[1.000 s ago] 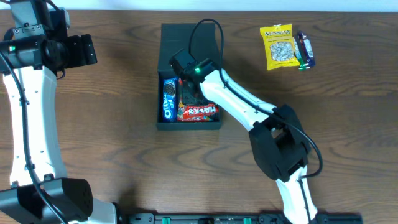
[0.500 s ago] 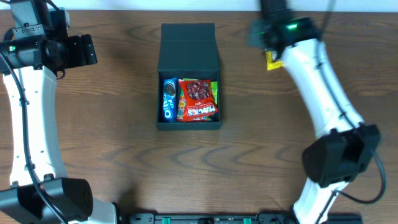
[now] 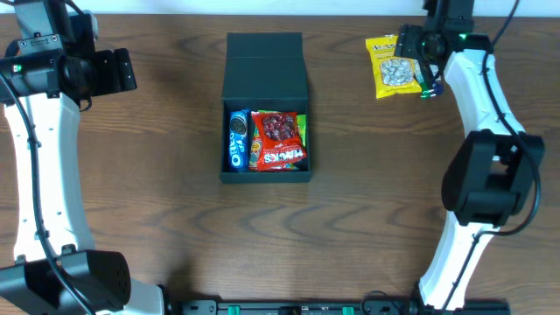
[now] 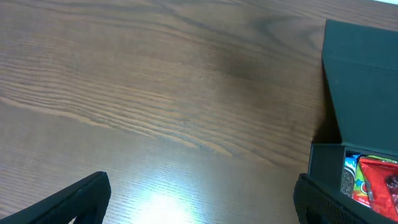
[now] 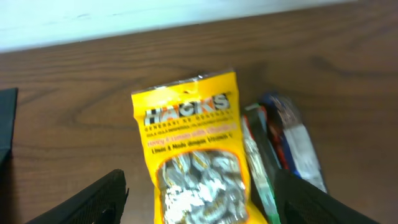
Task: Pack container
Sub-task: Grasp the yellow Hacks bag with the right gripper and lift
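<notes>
The container (image 3: 266, 66) is a black box in the middle of the table, its flap lid open toward the back. Inside lie a blue Oreo packet (image 3: 237, 140) and a red Hacks packet (image 3: 278, 140), with a green edge beside them. A corner of the container (image 4: 360, 81) shows at the right of the left wrist view. My right gripper (image 3: 413, 59) is open at the back right, over a yellow Hacks packet (image 5: 196, 155), and its fingers (image 5: 93, 199) straddle that packet. My left gripper (image 4: 199, 208) hangs open over bare wood at the far left, holding nothing.
A dark blue wrapped snack (image 3: 429, 72) and a green-edged packet (image 5: 261, 168) lie right beside the yellow packet (image 3: 392, 66). The table's back edge (image 5: 186, 18) runs just behind them.
My right arm has left the container, swung to the back right over the yellow packet, and opened. The red packet now lies uncovered in the box. The left arm has not moved.
</notes>
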